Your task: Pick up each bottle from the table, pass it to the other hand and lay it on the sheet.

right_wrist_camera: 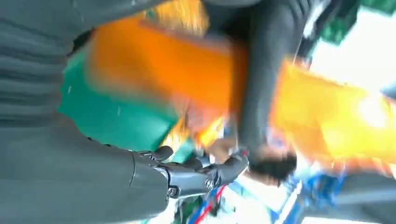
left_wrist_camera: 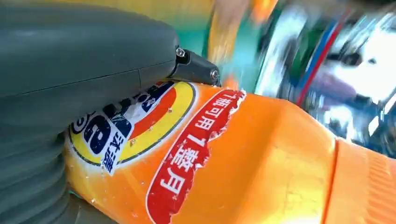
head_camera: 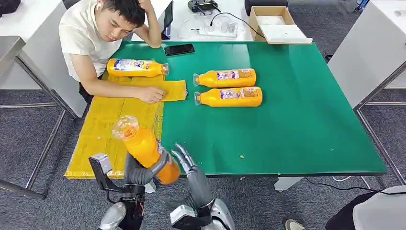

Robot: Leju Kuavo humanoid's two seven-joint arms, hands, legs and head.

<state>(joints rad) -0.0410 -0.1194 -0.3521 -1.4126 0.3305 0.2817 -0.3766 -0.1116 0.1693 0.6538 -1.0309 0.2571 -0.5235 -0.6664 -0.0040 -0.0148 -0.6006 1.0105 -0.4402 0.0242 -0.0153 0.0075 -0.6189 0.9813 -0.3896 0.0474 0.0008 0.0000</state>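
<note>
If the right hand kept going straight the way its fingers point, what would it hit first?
Probably nothing soon: the right hand points up-left over bare green table, beside the held bottle. Depth is unclear.

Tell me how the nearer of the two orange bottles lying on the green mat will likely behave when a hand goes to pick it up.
The nearer bottle lies on its side on the green mat, and its body looks rounded, so a nudge would probably roll it. It looks full of orange liquid, so likely heavy for its size. Its plastic looks smooth, perhaps slippery. The second bottle lies close beside it and could get bumped.
</note>
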